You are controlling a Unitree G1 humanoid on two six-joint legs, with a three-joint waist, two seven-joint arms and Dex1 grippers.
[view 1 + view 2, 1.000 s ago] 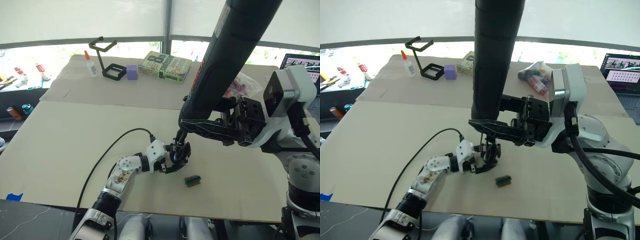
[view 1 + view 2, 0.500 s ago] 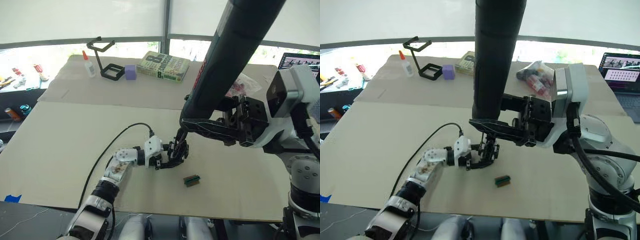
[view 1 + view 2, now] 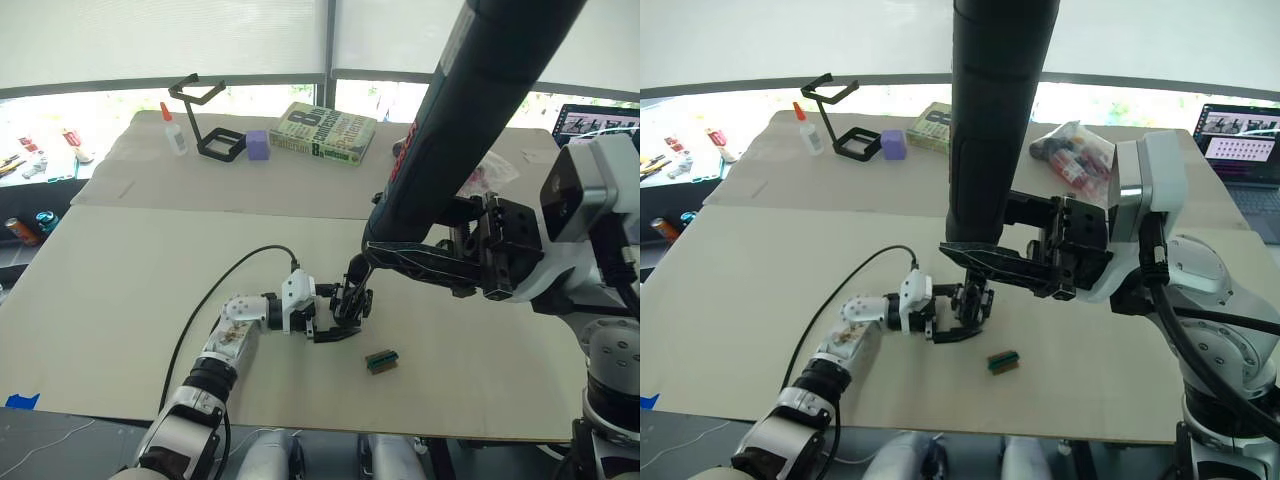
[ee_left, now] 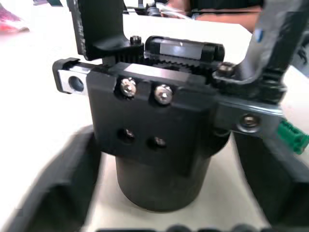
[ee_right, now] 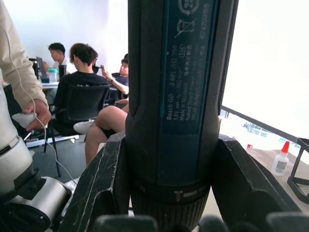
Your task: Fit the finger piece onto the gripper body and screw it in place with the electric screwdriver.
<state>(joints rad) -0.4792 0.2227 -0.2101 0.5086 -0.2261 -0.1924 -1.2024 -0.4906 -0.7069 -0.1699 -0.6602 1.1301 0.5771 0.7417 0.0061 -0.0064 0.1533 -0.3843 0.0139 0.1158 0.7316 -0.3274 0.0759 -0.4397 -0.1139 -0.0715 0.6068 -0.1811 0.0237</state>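
Near the middle of the pale wooden table (image 3: pixel 120 280), our left gripper (image 3: pixel 345 318) has its black fingers (image 4: pixel 53 193) open around the small chunky black gripper body (image 4: pixel 154 140), which stands on its rounded base. Our right gripper (image 3: pixel 985 262) clasps the thick black cylindrical electric screwdriver (image 5: pixel 176 96), held upright directly above the gripper body, with its lower end close over that part. We cannot make out the finger piece as a separate item. Just beside the gripper body, toward our right, lies a small green-brown block (image 3: pixel 381 361). At the table's far side stand a black wire-frame stand (image 3: pixel 205 120), a glue bottle (image 3: pixel 174 130), a purple cube (image 3: pixel 257 145) and a book (image 3: pixel 326 133).
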